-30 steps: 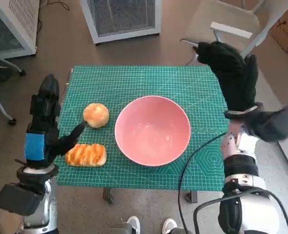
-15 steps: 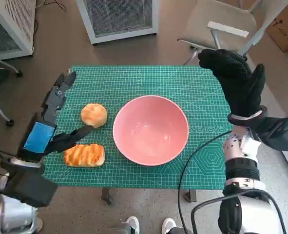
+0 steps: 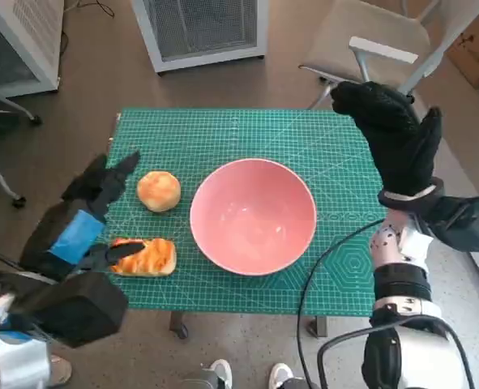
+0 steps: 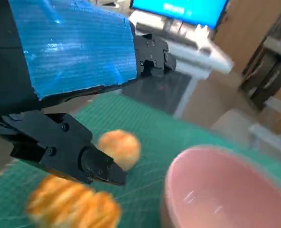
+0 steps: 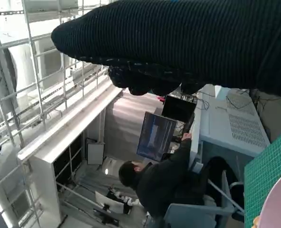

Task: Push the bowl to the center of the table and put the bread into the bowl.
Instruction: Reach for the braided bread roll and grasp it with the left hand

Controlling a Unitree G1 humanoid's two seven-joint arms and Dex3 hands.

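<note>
A pink bowl (image 3: 254, 215) stands near the middle of the green mat (image 3: 223, 138), empty; it also shows in the left wrist view, pink bowl (image 4: 226, 190). A round bun (image 3: 159, 191) lies to its left, and a long glazed bread (image 3: 144, 256) lies nearer the front edge. My left hand (image 3: 85, 223) hovers over the mat's left side, fingers spread, thumb above the long bread (image 4: 73, 209), holding nothing. The round bun (image 4: 120, 148) lies past its fingers. My right hand (image 3: 395, 138) is raised over the table's right edge, open and empty.
A grey chair (image 3: 377, 40) stands behind the table's right corner. White mesh-fronted units (image 3: 203, 28) stand on the floor behind. A black cable (image 3: 320, 267) runs over the mat's front right. A person (image 5: 164, 183) sits at a monitor in the right wrist view.
My left hand has turned and lowered over the long bread. The right hand has barely moved. Bowl and breads lie as before.
</note>
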